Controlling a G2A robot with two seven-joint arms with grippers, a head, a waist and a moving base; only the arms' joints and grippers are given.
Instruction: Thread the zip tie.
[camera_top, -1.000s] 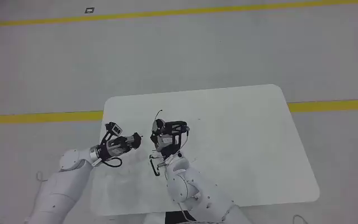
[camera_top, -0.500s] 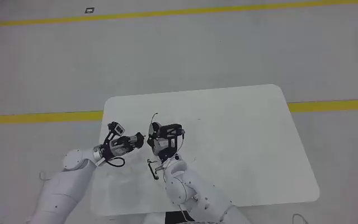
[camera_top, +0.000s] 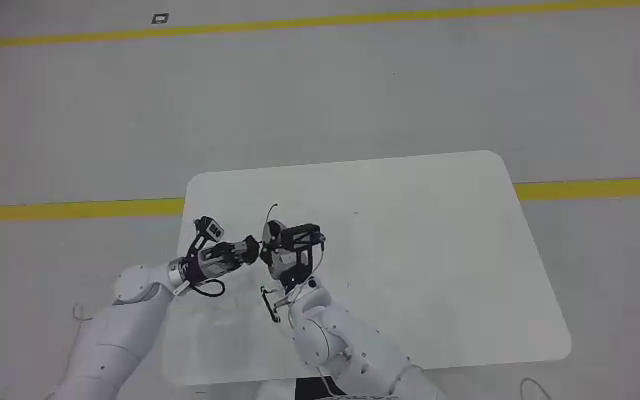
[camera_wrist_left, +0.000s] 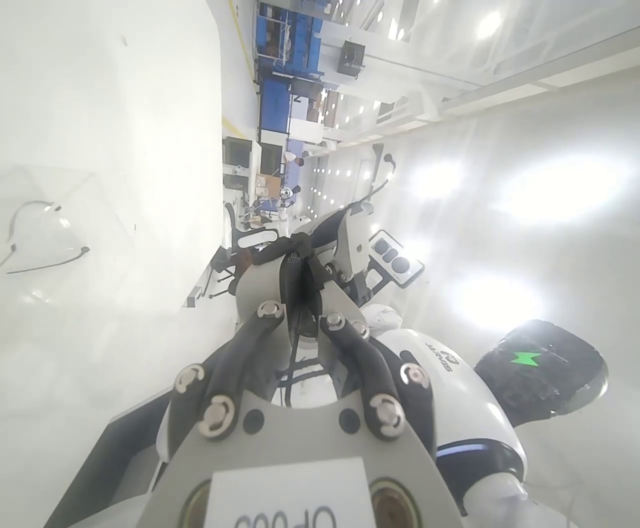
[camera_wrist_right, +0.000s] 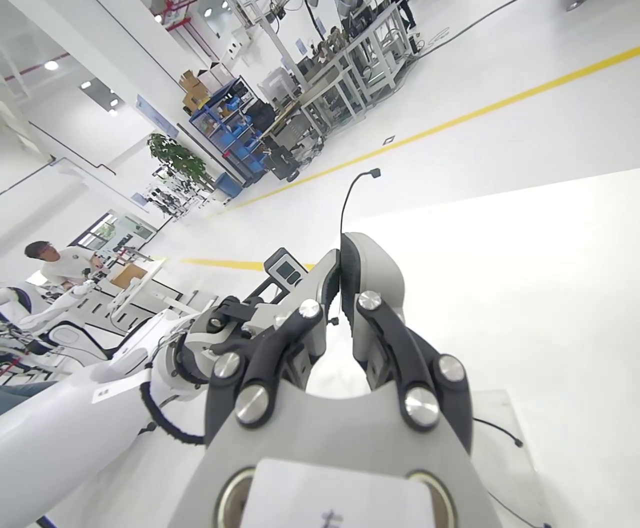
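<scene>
Top view: right tool (camera_top: 266, 240) pinches zip tie (camera_top: 268, 217) near left table (camera_top: 203, 200) edge; left tool (camera_top: 250, 247) grip unclear.

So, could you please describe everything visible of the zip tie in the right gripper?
The zip tie is a thin black strap, plastic by its look, pinched between the shut jaws of the right gripper. It rises from them, bends over to one side, and ends in a small square head that touches nothing.
</scene>
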